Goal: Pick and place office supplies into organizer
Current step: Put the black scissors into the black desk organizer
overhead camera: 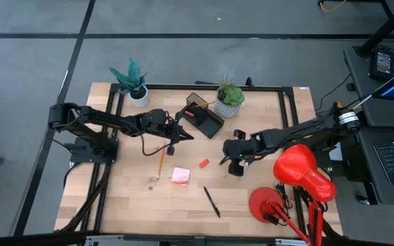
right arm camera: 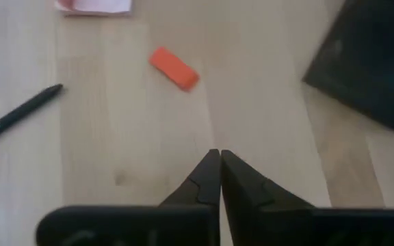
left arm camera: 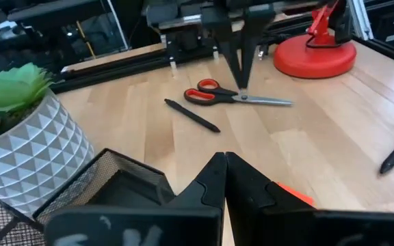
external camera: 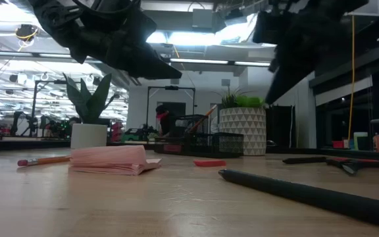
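1. High view: the organizer (overhead camera: 206, 117) sits at the far middle of the counter (overhead camera: 128, 205), just left of a potted plant (overhead camera: 229, 98); a pencil stands in its upright compartment in the left wrist view – what else it holds I cannot tell.
2. The red eraser (overhead camera: 204, 162) lies loose, just left of the right tool (overhead camera: 236, 164), whose fingers are pressed together and empty – the nearer arm, I judge.
3. The left tool (overhead camera: 172, 142), also pressed together, hovers near the organizer.
4. The pink sticky-note pad (overhead camera: 180, 175), pencil (overhead camera: 159, 164) and black pen (overhead camera: 212, 201) lie nearer; the pen's long axis runs near-far, slightly slanted.
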`<state>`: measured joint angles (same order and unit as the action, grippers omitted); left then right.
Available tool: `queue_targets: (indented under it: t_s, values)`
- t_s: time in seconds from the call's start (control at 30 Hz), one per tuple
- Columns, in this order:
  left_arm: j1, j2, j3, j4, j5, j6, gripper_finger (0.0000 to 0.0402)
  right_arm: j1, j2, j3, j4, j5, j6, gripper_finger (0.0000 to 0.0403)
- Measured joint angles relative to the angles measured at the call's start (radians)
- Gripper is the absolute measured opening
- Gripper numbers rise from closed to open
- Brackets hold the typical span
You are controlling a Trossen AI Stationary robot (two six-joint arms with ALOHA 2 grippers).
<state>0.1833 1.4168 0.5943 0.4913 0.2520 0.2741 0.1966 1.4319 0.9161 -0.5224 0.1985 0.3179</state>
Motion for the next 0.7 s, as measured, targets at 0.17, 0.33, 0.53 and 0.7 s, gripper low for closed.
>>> queue_targets:
  t_s: [0.17,0.33,0.53,0.7]
  values:
    - [0.018,-0.062,-0.040,0.003,-0.003,0.001,0.0002,0.024,-0.113,-0.097,-0.045,0.045,0.140,0.0016]
    - [0.041,-0.161,-0.101,0.014,-0.017,-0.022,0.0002,0.041,-0.242,-0.217,-0.053,0.044,0.293,0.0016]
    - [0.050,-0.274,-0.161,0.013,-0.102,-0.034,0.0002,0.042,-0.353,-0.248,-0.256,0.044,0.512,0.0016]
    - [0.050,-0.305,-0.167,0.011,-0.112,-0.045,0.0002,0.043,-0.370,-0.244,-0.363,-0.018,0.622,0.0016]
